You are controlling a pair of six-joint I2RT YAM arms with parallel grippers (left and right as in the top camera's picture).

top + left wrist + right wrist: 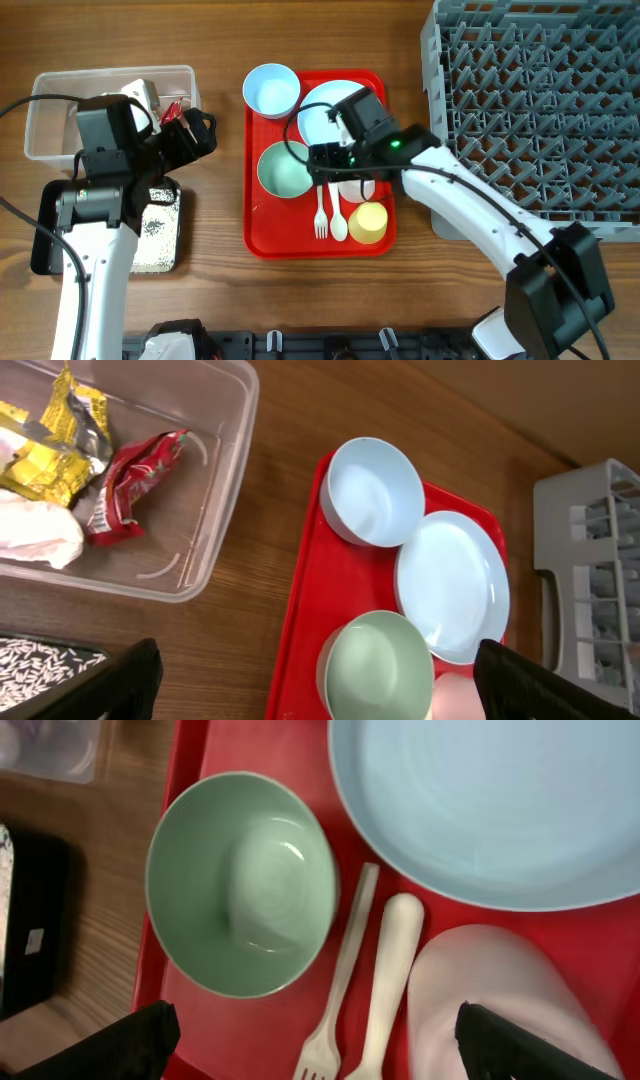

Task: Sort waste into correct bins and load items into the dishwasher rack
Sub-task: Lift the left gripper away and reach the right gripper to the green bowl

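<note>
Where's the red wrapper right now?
In the left wrist view, the red wrapper lies inside the clear tub, beside the yellow foil wrapper and white tissue, left of the red tray.

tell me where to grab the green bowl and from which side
Pinch the rim of the green bowl from straight above, one finger inside, one outside. It sits upright and open on the red tray, so the rim is free. Probably use the edge away from the fork, which lies close beside it.
</note>
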